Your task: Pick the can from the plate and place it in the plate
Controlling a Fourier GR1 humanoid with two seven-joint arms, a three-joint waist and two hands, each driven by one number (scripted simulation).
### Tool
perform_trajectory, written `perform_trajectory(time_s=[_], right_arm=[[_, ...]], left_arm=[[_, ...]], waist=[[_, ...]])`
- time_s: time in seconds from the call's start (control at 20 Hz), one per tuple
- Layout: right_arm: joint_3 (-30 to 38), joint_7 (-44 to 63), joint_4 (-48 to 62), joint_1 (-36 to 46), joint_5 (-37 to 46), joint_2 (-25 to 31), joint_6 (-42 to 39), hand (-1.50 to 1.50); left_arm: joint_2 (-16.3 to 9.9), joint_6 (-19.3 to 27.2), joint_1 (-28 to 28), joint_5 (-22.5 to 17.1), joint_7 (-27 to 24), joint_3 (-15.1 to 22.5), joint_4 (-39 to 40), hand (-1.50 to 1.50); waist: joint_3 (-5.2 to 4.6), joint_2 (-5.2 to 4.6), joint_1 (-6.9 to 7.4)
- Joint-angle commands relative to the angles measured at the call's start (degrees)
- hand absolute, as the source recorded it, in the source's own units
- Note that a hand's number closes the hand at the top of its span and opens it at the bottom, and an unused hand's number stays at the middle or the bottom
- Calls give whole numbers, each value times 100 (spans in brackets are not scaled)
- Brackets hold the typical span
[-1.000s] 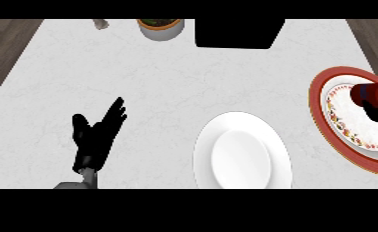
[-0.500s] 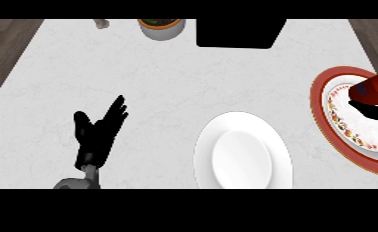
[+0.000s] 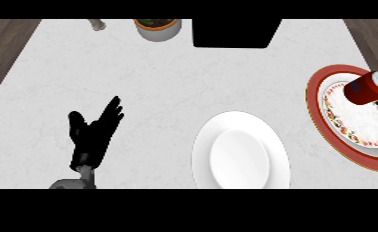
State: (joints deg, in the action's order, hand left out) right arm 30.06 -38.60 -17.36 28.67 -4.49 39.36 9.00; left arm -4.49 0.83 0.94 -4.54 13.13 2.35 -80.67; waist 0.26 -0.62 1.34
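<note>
Change: can has shifted and tilted, still on red-rimmed plate (image 3: pixel 319 107).
Left hand (image 3: pixel 92 133): spread, resting.
Next: grasp can, carry to white plate (image 3: pixel 240 152).

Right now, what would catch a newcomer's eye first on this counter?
Probably the plain white oval plate near the front edge, and the red-rimmed patterned plate at the right edge bearing a red can. At lower left, a black robot hand rests open, fingers up.

The left hand (image 3: pixel 92 136) is resting open at the near left, fingers straight and pointing far-right, thumb spread, its grey forearm (image 3: pixel 77 180) entering from the near edge.
</note>
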Motion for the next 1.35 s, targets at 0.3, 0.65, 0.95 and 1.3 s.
perform_trajectory(time_s=[0.3,0.65,0.95,1.3], right_arm=[[224,-802,477,-1025,-347,650,-2532,-150],[-146,-1861,373,-1930,-13,484,-2728,-150],[-320,-1874,120,-2370,24,541,-2710,-150],[-312,-1713,-282,-2880,-200,557,-2706,-150]], left_arm=[[30,59,-77,10,147,-23,-128,0],[48,-49,-357,48,-52,53,-249,0],[36,35,-315,47,428,28,-560,0],[66,3,-373,91,-88,-115,-180,0]], waist=[[-5,32,-88],[-13,51,-109],[-20,63,-125],[-25,65,-137]])
